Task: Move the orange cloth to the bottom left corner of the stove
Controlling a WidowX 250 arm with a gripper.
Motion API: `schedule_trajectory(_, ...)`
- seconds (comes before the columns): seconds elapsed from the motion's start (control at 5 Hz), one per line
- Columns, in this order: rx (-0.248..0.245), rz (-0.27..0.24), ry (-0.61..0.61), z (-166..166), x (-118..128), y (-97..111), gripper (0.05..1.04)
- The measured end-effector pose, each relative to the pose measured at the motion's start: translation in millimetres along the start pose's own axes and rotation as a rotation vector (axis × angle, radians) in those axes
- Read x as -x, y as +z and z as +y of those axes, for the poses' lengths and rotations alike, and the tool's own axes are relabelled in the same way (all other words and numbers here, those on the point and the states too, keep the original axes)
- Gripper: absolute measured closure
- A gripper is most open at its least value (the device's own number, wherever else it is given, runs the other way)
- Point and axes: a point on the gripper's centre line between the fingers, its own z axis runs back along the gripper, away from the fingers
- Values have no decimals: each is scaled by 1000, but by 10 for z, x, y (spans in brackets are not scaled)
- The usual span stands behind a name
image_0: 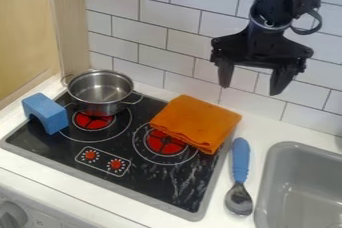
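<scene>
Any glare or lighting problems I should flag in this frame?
Camera view: pale streaks on the black glass stove, reflections or smears, can't tell which; bright highlights on the shiny metal pot; the black gripper reads as near-silhouette against the white tiled wall.

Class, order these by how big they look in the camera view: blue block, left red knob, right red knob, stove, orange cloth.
1. Stove
2. Orange cloth
3. Blue block
4. Left red knob, right red knob: alike, unranked
</scene>
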Motion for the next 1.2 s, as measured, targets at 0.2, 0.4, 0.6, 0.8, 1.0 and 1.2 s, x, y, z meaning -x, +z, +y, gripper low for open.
schedule_trajectory(0.2, -36, 59, -8, 75, 147, -141, 85)
schedule_trajectory(0.4, -61, 123, -8, 166, 122, -248, 85)
schedule_trajectory(0.6, -68, 145, 40, 253, -65, -311, 85)
schedule_trajectory(0.8, -81, 191, 74, 327, -212, -469, 85)
schedule_trajectory(1.0, -89, 225, 99, 423, -373, -675, 85)
schedule_trajectory(1.2, -113, 278, 85, 446, -322, -846, 85)
